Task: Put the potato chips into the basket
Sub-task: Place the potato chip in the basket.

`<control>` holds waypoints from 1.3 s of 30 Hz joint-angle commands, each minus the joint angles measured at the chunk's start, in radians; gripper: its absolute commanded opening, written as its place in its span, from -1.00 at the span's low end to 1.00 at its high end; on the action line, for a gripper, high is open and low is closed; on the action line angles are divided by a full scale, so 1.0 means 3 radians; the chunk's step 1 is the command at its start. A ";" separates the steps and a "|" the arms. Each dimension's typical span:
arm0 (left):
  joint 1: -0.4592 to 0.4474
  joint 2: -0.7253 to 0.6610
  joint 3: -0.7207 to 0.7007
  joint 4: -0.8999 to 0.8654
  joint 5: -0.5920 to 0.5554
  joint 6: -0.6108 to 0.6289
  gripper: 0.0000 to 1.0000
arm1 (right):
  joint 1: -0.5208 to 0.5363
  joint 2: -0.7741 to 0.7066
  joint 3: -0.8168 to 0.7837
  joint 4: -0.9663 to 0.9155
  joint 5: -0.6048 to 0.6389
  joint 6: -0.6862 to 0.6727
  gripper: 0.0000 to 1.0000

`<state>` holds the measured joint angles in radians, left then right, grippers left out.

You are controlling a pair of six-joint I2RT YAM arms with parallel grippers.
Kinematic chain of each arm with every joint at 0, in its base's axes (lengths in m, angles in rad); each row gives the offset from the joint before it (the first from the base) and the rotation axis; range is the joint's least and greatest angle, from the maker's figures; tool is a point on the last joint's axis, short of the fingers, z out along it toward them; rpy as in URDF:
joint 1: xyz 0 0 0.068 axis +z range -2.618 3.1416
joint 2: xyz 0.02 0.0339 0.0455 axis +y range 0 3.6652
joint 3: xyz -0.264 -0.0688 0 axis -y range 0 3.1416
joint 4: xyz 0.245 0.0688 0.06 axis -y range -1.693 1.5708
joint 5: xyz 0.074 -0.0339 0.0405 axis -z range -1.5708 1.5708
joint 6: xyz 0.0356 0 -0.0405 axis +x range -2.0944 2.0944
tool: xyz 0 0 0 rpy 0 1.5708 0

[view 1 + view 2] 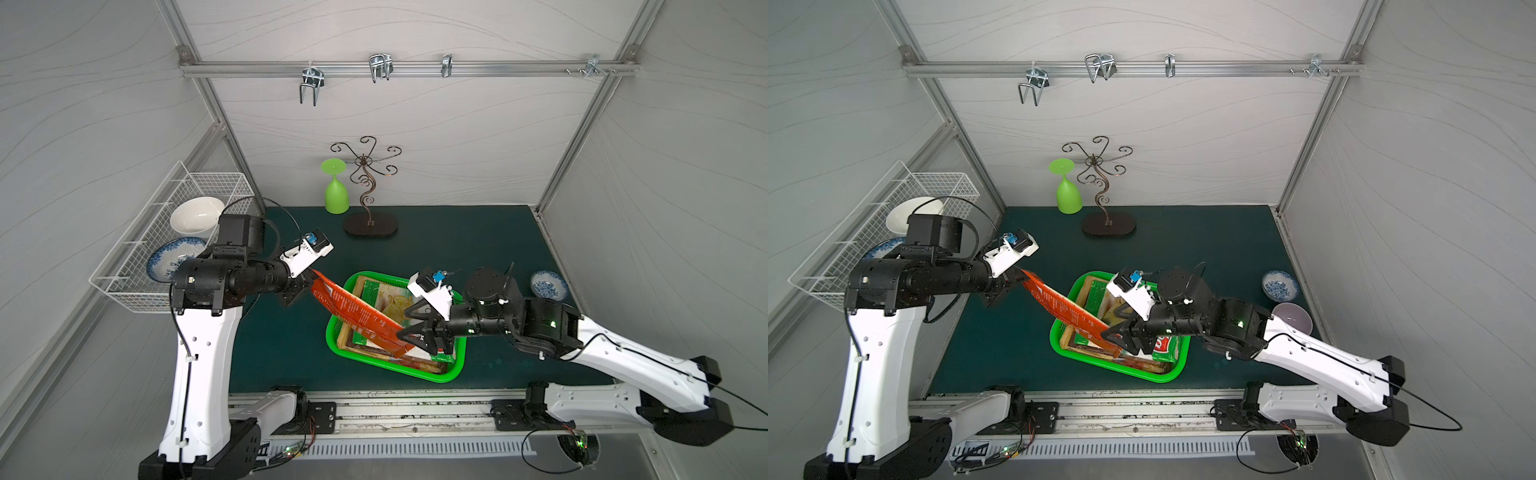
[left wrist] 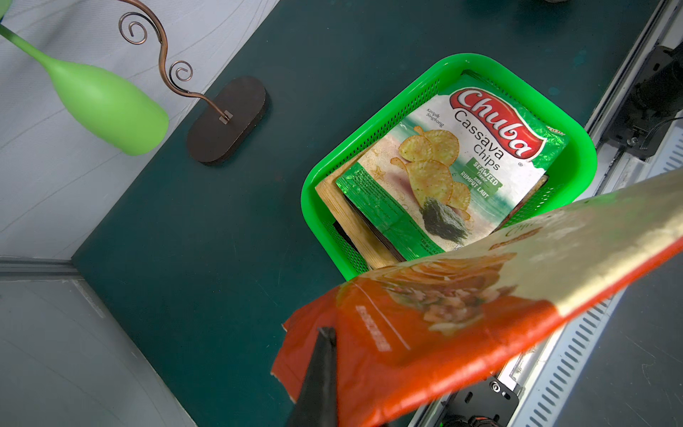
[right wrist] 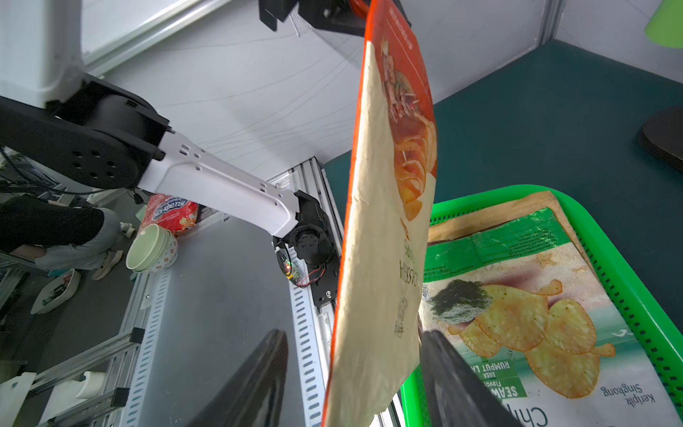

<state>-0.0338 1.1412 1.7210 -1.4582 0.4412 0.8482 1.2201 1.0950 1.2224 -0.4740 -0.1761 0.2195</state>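
An orange-and-cream potato chips bag (image 1: 357, 311) (image 1: 1063, 307) hangs slanted in the air, its low end over the green basket (image 1: 332, 332) (image 1: 1059, 336). My left gripper (image 1: 305, 282) (image 1: 1017, 276) is shut on its orange top corner; in the left wrist view (image 2: 330, 332) one black finger lies across the bag (image 2: 443, 314). My right gripper (image 1: 409, 324) (image 1: 1115, 326) (image 3: 353, 334) is open, its jaws straddling the bag's cream lower end (image 3: 380, 258), one finger well clear of it. A green-white seaweed Cassava Chips bag (image 2: 462, 166) (image 3: 536, 295) lies on top of others in the basket (image 2: 306, 192) (image 3: 499, 194).
A green goblet (image 1: 336, 195) and a curly metal stand (image 1: 370, 226) stand at the back of the mat. A white wire rack (image 1: 137, 286) with bowls hangs at the left. At the right sit a blue-patterned dish (image 1: 548, 284) and a purple bowl (image 1: 1293, 318).
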 commanded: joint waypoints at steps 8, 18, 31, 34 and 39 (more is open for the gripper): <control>-0.0021 -0.0040 0.0076 0.0166 0.0022 -0.0048 -1.00 | 0.0022 -0.0031 -0.0158 -0.0069 0.0705 -0.0092 -0.83; -0.0131 -0.0080 -0.0356 0.0296 0.0270 0.0038 -1.00 | -0.0109 -0.0154 0.0054 -0.0391 0.1759 -0.0332 -1.00; -0.0583 0.0135 -0.0995 0.1726 -0.0146 -0.0332 -1.00 | -0.0585 -0.0204 0.0068 -0.0488 0.1763 -0.0381 -1.00; -0.0700 0.0186 -0.1070 0.1950 -0.0226 -0.0307 -1.00 | -0.0591 -0.0188 0.0033 -0.0490 0.1829 -0.0403 -1.00; -0.0777 0.0285 -0.1137 0.2154 -0.0403 -0.0223 -1.00 | -0.0603 -0.0206 -0.0079 -0.0464 0.1923 -0.0410 -1.00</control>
<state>-0.2642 1.2114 1.3823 -0.9195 0.3820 0.7719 1.0454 1.0645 1.2125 -0.6212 0.3588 0.1040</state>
